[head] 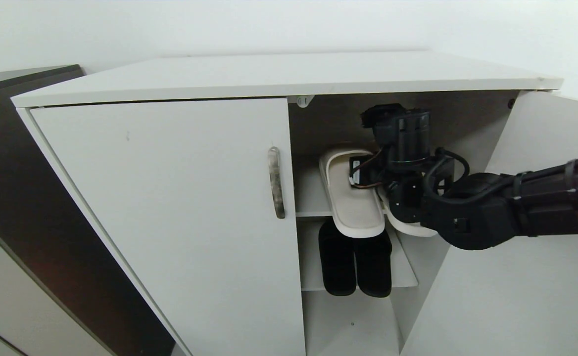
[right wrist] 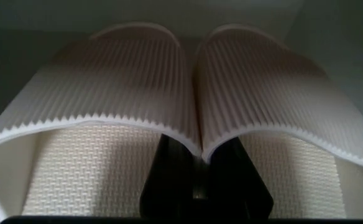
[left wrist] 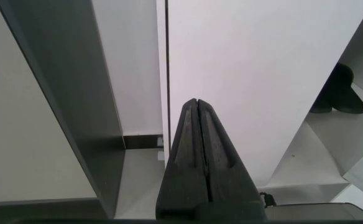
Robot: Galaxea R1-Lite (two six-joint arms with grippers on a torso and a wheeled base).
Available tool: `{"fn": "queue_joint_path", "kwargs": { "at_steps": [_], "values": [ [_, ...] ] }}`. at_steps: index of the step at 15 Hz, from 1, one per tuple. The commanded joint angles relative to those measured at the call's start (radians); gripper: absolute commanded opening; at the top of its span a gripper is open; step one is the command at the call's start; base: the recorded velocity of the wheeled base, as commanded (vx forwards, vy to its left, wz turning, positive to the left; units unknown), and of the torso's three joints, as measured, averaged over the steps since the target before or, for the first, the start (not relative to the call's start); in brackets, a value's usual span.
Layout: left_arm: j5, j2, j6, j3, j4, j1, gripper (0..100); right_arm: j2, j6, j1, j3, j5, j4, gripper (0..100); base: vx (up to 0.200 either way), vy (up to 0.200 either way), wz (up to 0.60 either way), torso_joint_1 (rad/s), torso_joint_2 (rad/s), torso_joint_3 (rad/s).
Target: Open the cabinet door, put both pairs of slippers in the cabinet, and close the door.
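The white cabinet (head: pixel 269 79) has its left door (head: pixel 170 198) closed and its right door (head: pixel 516 296) swung open. A pair of white slippers (head: pixel 353 202) is being moved onto the upper shelf with the heels hanging over the shelf's front edge. My right gripper (right wrist: pixel 200 180) is shut on the white slippers (right wrist: pixel 125 81), its dark fingers pinching their inner edges under the ribbed straps. A pair of black slippers (head: pixel 356 267) rests on the lower shelf, and one black slipper (left wrist: pixel 340 93) shows past the door. My left gripper (left wrist: pixel 197 107) is shut and holds nothing, facing the closed left door (left wrist: pixel 243 74).
A metal handle (head: pixel 275 183) sits on the closed left door's right edge. A dark panel (head: pixel 22 173) leans beside the cabinet's left side. The bottom compartment (head: pixel 348 321) under the black slippers is free. A white wall stands behind.
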Motion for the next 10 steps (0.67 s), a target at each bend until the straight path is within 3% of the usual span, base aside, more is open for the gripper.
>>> {"fn": "queue_joint_path", "kwargs": {
  "at_steps": [1, 10],
  "values": [
    [0.000, 0.001, -0.001, 0.000, 0.000, 0.001, 0, 0.069, -0.004, -0.014, -0.053, 0.001, 0.002, 0, 0.000, 0.000, 0.00, 0.000, 0.00, 0.000],
    [0.002, 0.001, -0.002, 0.000, 0.000, 0.001, 0, 0.135, -0.020, -0.028, -0.182, 0.001, 0.056, 0, 0.000, 0.000, 0.00, 0.000, 0.00, 0.000]
  ]
}}
